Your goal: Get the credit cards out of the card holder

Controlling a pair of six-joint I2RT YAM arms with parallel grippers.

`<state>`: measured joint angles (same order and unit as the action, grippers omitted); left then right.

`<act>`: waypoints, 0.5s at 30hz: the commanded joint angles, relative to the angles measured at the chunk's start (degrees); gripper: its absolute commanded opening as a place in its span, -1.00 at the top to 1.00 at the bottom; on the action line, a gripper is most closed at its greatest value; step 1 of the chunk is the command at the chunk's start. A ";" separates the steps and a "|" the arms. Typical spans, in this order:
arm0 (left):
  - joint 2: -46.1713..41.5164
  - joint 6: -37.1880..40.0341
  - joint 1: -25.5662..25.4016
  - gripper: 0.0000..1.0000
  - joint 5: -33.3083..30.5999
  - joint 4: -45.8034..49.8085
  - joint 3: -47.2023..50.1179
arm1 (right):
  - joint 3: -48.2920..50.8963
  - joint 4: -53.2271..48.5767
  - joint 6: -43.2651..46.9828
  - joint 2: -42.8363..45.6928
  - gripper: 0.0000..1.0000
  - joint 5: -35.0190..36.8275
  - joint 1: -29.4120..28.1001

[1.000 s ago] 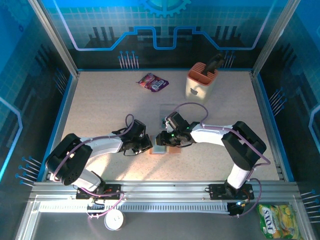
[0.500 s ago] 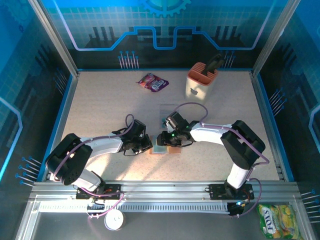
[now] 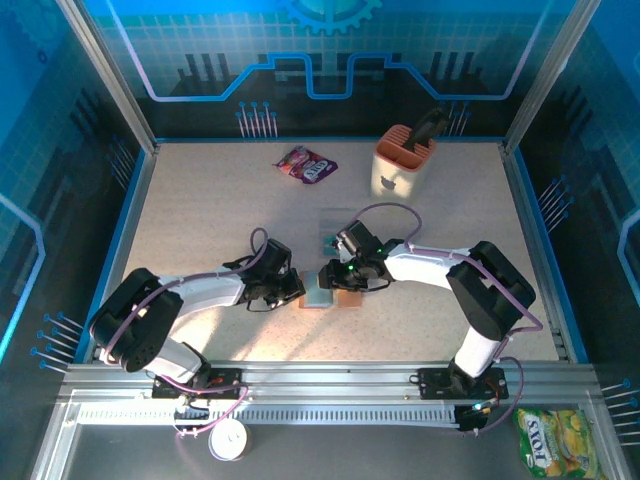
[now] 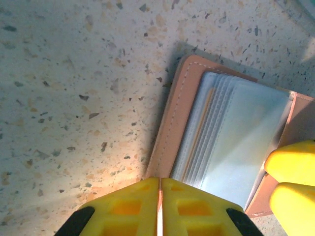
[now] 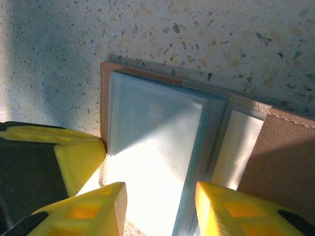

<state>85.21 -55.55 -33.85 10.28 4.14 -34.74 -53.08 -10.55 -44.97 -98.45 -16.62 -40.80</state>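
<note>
The tan card holder point(image 3: 341, 298) lies open on the table between the two arms. In the left wrist view its tan cover point(image 4: 173, 113) frames grey-blue pockets. Thin edges of the credit cards point(image 4: 200, 132) show in those pockets, one of them tan. My left gripper point(image 4: 160, 181) is shut, its tips pressed against the cover's near edge. My right gripper point(image 5: 160, 192) is open, its jaws straddling the pocket stack, where a teal card edge point(image 5: 194, 177) shows. From above, the left gripper point(image 3: 297, 290) and right gripper point(image 3: 331, 276) meet over the holder.
A purple snack packet point(image 3: 306, 165) and a peach tool caddy point(image 3: 404, 160) sit at the back of the table. A faint grey rectangle point(image 3: 335, 223) lies just beyond the right wrist. A green snack bag point(image 3: 548, 440) rests outside the front rail.
My right wrist has edged slightly to the right and its jaws have widened a little. The left arm and the card holder have stayed put.
</note>
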 commanded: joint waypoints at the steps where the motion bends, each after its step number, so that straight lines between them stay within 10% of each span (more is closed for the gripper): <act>1: -0.40 0.34 0.27 0.78 0.15 1.75 -1.66 | 0.70 -0.80 0.60 1.10 0.17 -0.62 0.63; 15: 3.02 0.09 0.31 0.78 1.13 0.80 -0.27 | -2.06 1.85 -0.47 -1.01 0.27 -4.90 -0.51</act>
<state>87.22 -55.53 -33.85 10.74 3.88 -35.86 -53.19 -9.45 -45.01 -98.26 -19.40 -40.86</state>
